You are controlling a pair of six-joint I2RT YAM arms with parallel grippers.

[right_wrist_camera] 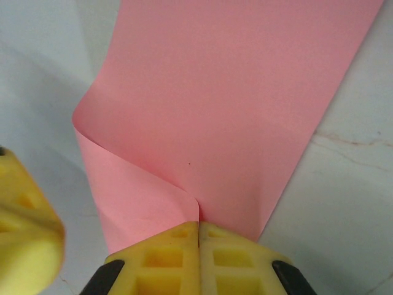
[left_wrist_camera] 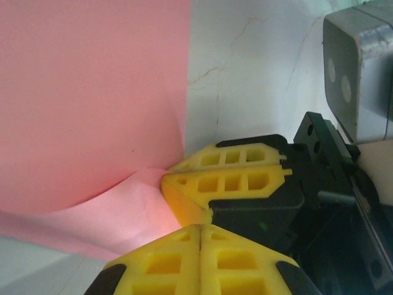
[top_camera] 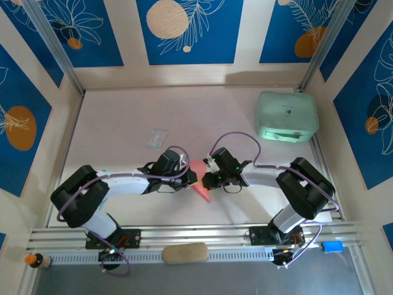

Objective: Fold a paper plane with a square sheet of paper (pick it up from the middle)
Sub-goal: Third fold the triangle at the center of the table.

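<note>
The square sheet of paper (top_camera: 201,186) is salmon pink and lies at mid table between my two arms. In the right wrist view the sheet (right_wrist_camera: 233,92) stretches away flat, and its near part curls over into a soft fold. My right gripper (right_wrist_camera: 198,228) is shut on that fold. My left gripper (left_wrist_camera: 200,228) is shut too, its tips right beside the right gripper's fingers (left_wrist_camera: 224,179) and the lifted paper (left_wrist_camera: 92,92). I see no paper between its pads. From above, the left gripper (top_camera: 191,178) and right gripper (top_camera: 207,177) meet tip to tip over the sheet.
A mint-green case (top_camera: 287,117) stands at the back right. A small clear packet (top_camera: 157,137) lies behind the left arm. A tan oblong pad (top_camera: 185,252) rests on the near rails, with a small orange-capped bottle (top_camera: 37,260) at the near left corner.
</note>
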